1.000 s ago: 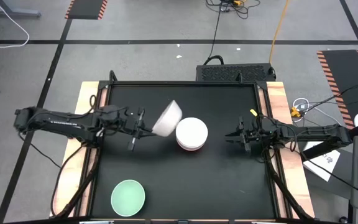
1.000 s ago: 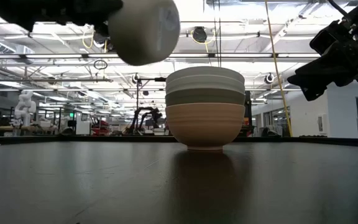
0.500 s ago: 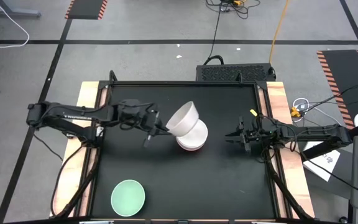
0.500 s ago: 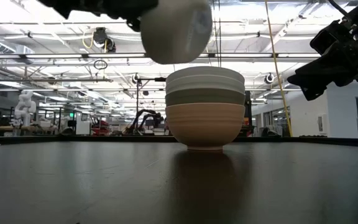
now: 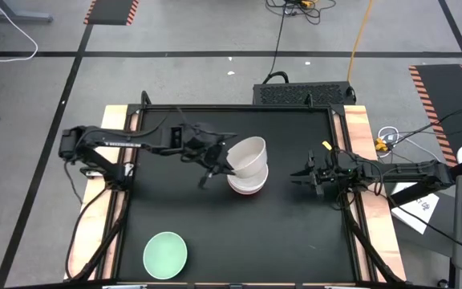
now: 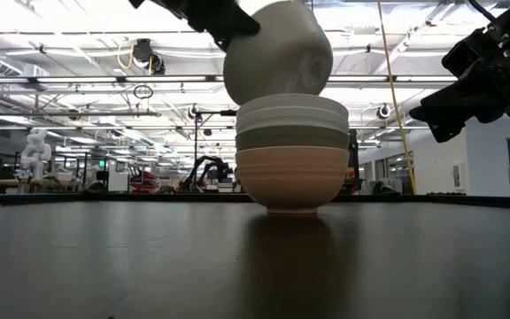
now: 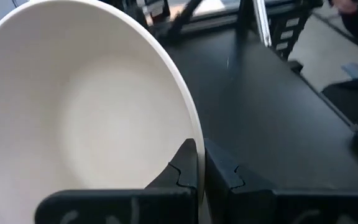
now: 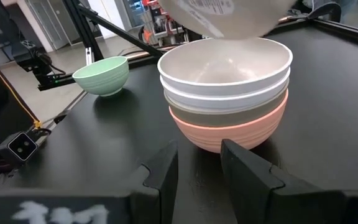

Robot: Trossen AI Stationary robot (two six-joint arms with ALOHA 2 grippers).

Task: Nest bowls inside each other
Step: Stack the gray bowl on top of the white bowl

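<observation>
Counting the bowls gives six: four nested in a stack [image 5: 248,178] at the centre of the high view, one white bowl [image 5: 245,156] held in the air, and one mint green bowl [image 5: 165,254] alone at the lower left of the black table [image 5: 295,241].

From bottom to top, the stack shows a salmon-orange bowl [image 6: 291,177], an olive-brown bowl [image 6: 291,138], then two pale bowls whose rims read as white and beige-grey [image 8: 225,68]. The topmost one is empty inside. All are round, smooth and matte, with faint horizontal ridges on the salmon-orange one.

At centre-left of the high view, the left gripper [image 7: 199,167] pinches the white bowl's rim, one finger inside and one outside. That bowl hangs tilted just above the stack's left side, its hollow empty.

At the right edge of the table, the right gripper [image 8: 199,163] hovers with its fingers a little apart, holding nothing, well clear of the stack.
</observation>
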